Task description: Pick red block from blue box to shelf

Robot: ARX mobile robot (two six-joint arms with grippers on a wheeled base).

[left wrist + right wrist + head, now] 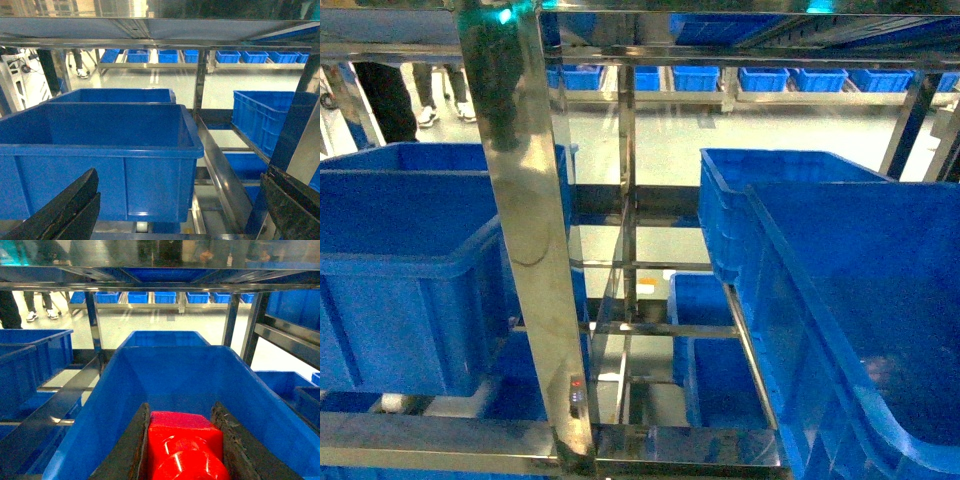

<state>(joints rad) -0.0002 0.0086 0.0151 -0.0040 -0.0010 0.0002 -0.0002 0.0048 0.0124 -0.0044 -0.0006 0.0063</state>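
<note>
While my right gripper (184, 450) is clamped on the red block (185, 440), the thing I care about sits directly between my two dark fingers (132, 450), touching both, its glossy stud turned toward my wrist camera. So the block lies nowhere away from my hand at all; it is in it, and what matters now is where the shelf (525, 250) lies from the block. From my right wrist I look along my fingers straight into a dark blue crate (175, 375) that stands on a tier of that steel rack, another tier running close overhead and a rail slanting past on the left. My held block is over or just at the near rim of that crate, though I cannot tell which, nor how high above its floor. I judge the placing spot to be forward and down from my hand, and the right arm is plainly the one to finish, being already there. My left gripper (180, 210) hangs spread wide with nothing between its fingers, facing another blue crate (100, 155) on the left side of the rack. The turquoise box does not show in any view. In my head view neither hand appears, only the shiny upright and crates on either side.
</note>
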